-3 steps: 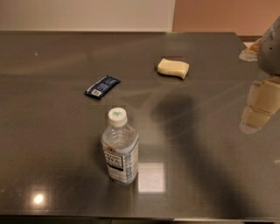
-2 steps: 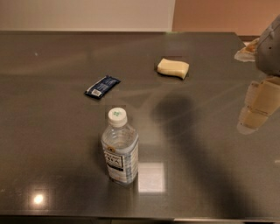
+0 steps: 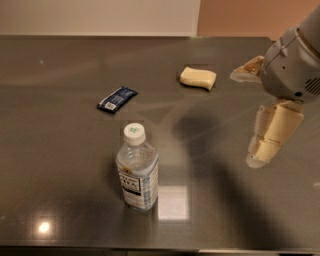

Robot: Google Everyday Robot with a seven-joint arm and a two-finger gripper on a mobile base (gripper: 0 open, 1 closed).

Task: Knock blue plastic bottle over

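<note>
Hovering well right of the upright blue plastic bottle (image 3: 137,172) — gripper (image 3: 245,118), fingers (image 3: 272,132) spread.

You have one camera view, set above the near edge of the table (image 3: 60,70). It tilts down and faces across the top toward the far wall (image 3: 100,15) — close enough that the dark surface fills nearly the whole frame. The blue plastic bottle (image 3: 137,172) stands nearest you, low and left of centre. The gripper (image 3: 242,119) hangs at the right edge, fingers spread — its height off the table is hard to judge from this angle.
</note>
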